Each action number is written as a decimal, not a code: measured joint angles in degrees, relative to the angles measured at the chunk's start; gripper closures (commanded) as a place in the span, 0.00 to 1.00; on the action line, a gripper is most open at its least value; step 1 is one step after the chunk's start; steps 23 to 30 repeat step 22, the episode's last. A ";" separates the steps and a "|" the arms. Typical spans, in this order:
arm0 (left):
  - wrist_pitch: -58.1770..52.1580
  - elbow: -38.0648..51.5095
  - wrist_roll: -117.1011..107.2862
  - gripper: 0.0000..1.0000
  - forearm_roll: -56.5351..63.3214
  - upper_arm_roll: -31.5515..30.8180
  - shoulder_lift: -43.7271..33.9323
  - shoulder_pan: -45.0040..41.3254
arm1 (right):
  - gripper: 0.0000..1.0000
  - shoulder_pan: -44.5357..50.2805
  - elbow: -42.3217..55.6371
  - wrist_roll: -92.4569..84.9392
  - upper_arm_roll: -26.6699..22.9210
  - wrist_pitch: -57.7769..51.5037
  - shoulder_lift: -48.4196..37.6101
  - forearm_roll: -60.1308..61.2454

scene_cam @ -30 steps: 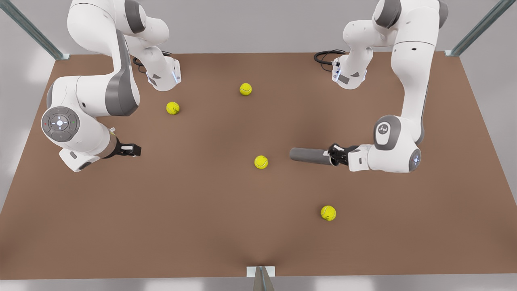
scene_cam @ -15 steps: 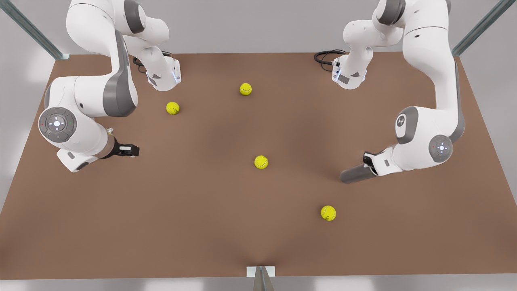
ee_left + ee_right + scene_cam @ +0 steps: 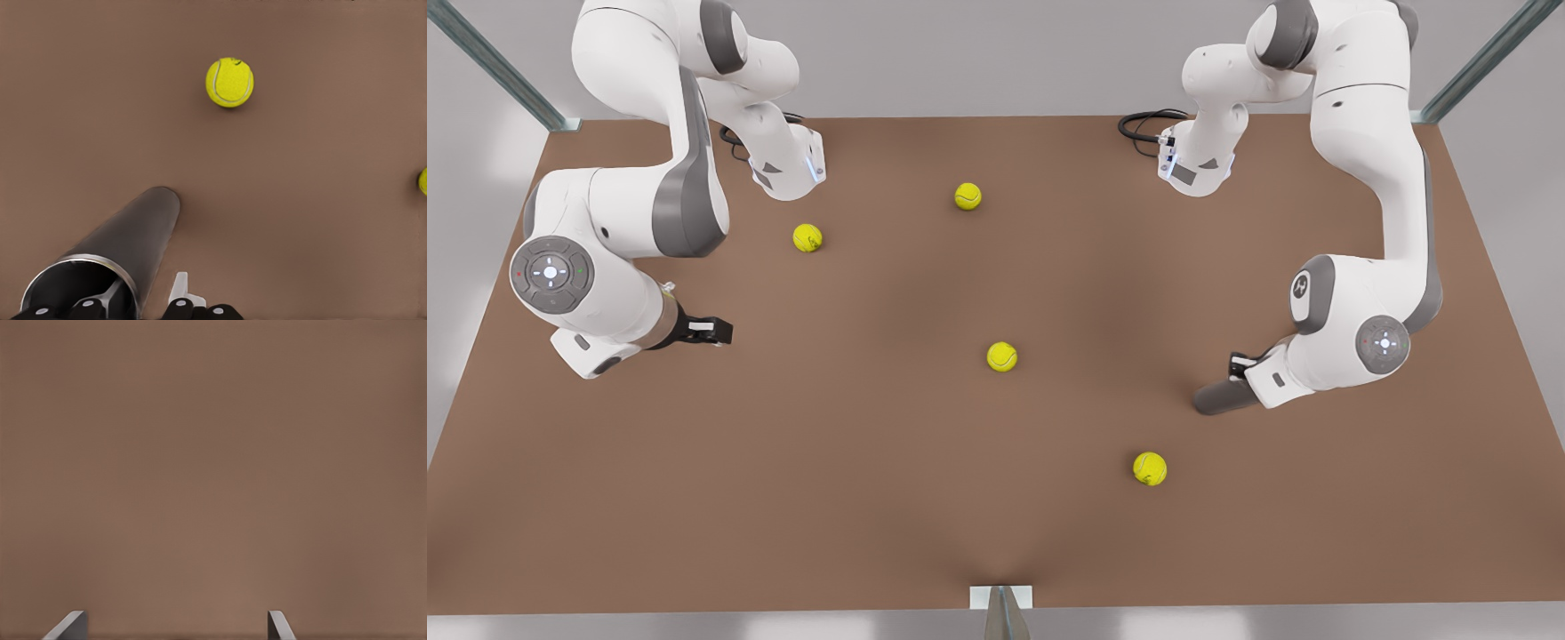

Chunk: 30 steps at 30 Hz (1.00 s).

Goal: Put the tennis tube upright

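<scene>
The tennis tube [image 3: 1216, 398] is a grey cylinder held at a slant over the table on the front view's right. Its far closed end points down at the brown surface. My left gripper [image 3: 1238, 368] is shut on the tube's lighter rim. In the left wrist view the tennis tube [image 3: 130, 243] shows its open mouth, with one finger [image 3: 112, 295] inside the wall and the other outside. My right gripper [image 3: 717, 331] waits open on the front view's left, and its wrist view shows the gripper [image 3: 175, 627] over bare table.
Several yellow-green tennis balls lie on the brown table [image 3: 871, 498]: one at the centre [image 3: 1002, 356], one nearer the front [image 3: 1150, 468], two at the back [image 3: 807, 237] [image 3: 967, 196]. One ball [image 3: 229, 82] lies beyond the tube's lower end.
My left arm has carried the tube toward the front view's right and front, swinging it from level to a downward slant. The right arm has barely moved.
</scene>
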 measured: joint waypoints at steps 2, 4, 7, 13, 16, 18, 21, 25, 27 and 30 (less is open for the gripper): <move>-0.03 0.05 -0.27 0.00 -0.42 0.01 -0.08 -0.04 | 0.00 -0.03 0.00 -0.02 0.00 0.00 0.05 -0.02; -0.09 0.08 -0.69 0.00 -0.16 -0.01 -0.35 -0.05 | 0.00 -0.04 0.00 -0.03 0.00 0.00 0.06 -0.04; -0.59 0.15 -1.51 0.00 0.63 -0.03 -0.87 -0.16 | 0.00 -0.04 0.00 -0.05 0.00 0.00 0.07 -0.07; -3.06 0.25 -3.09 0.00 1.60 -0.06 -3.17 -0.14 | 0.00 -0.04 0.00 -0.08 0.00 0.00 0.05 -0.08; -3.77 2.03 -3.73 0.00 1.71 -0.07 -3.69 0.13 | 0.00 -0.04 0.00 -0.10 0.00 0.00 0.06 -0.09; -5.25 6.20 -4.12 0.00 1.74 -0.16 -3.19 1.00 | 0.00 0.01 0.01 -0.10 0.00 0.01 0.07 -0.11; -9.48 11.80 -5.47 0.00 1.74 -0.30 -3.33 1.88 | 0.00 -0.13 0.11 -0.04 -0.03 0.36 -0.08 0.20; -11.00 12.60 -6.00 0.00 1.82 -0.31 -4.74 2.29 | 0.00 -0.13 0.14 -0.02 -0.02 0.45 -0.17 0.83; -11.00 12.60 -6.00 0.00 1.82 -0.31 -4.74 2.29 | 0.00 -0.13 0.14 -0.02 -0.02 0.45 -0.17 0.83; -11.00 12.60 -6.00 0.00 1.82 -0.31 -4.74 2.29 | 0.00 -0.13 0.14 -0.02 -0.02 0.45 -0.17 0.83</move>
